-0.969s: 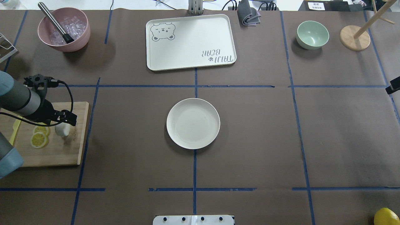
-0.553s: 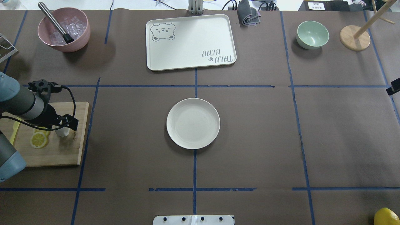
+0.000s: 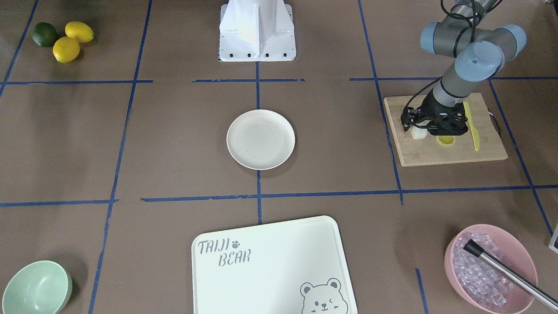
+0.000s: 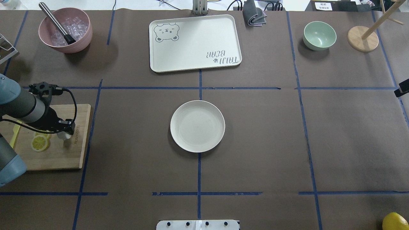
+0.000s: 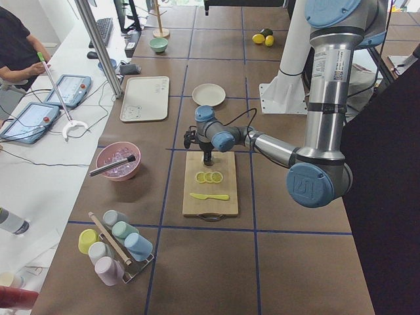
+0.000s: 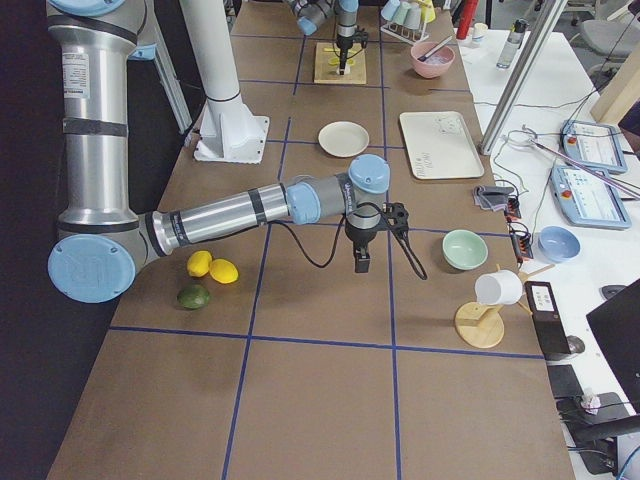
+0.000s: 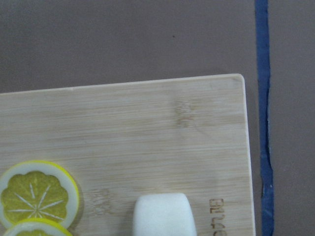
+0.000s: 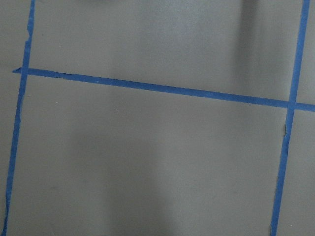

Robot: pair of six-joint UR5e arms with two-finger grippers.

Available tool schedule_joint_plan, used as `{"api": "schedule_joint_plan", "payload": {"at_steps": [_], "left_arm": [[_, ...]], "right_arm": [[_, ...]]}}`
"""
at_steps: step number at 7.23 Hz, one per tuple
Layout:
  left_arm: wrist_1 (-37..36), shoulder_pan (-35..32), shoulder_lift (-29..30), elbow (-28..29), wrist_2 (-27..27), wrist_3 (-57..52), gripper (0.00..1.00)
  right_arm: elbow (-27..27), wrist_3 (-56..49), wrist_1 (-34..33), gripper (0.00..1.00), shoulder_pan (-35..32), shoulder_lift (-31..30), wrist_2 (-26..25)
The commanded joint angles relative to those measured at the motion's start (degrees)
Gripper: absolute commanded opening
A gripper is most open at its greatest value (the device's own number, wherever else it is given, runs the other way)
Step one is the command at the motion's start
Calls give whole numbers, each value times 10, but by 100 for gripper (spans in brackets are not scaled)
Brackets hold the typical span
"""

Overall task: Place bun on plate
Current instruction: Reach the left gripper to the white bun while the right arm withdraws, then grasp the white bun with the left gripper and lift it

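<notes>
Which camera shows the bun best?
The left wrist view: the bun is close and unblocked, though cut off at the bottom edge. Front-facing and overhead show it small and partly covered; side views don't resolve it.

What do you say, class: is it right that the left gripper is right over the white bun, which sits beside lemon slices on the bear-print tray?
Wrong surface. The left gripper is right over the white bun, which sits beside lemon slices on the wooden cutting board; the bear-print tray holds nothing. The exterior front-facing view shows it.
</notes>
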State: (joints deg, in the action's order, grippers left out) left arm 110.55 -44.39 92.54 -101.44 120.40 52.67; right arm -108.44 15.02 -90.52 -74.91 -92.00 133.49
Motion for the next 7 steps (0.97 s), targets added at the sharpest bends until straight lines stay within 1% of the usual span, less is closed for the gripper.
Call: {"api": "schedule_joint_plan", "payload": {"at_steps": [1,2,3,4,5,6,7], "left_arm": [[-2,-1,2,-10,15,0,27],[-3,-1,4,-32,14,1,27],[-7,-1,8,-70,14,4,27],[-7,-1,35,-86,13,45,27],[-14,8,90,-85,12,119,29],[-38,39,139,-84,7,167,29],[-72,95,195,-74,-25,204,29]], "right_arm": [[-1,3,1,100,0,2,0],[-1,3,2,100,0,2,0],[-2,3,2,100,0,2,1],[-2,3,2,100,0,2,2],[-2,3,2,100,0,2,1],[-1,3,2,100,0,1,1],[0,3,2,100,0,0,1]]}}
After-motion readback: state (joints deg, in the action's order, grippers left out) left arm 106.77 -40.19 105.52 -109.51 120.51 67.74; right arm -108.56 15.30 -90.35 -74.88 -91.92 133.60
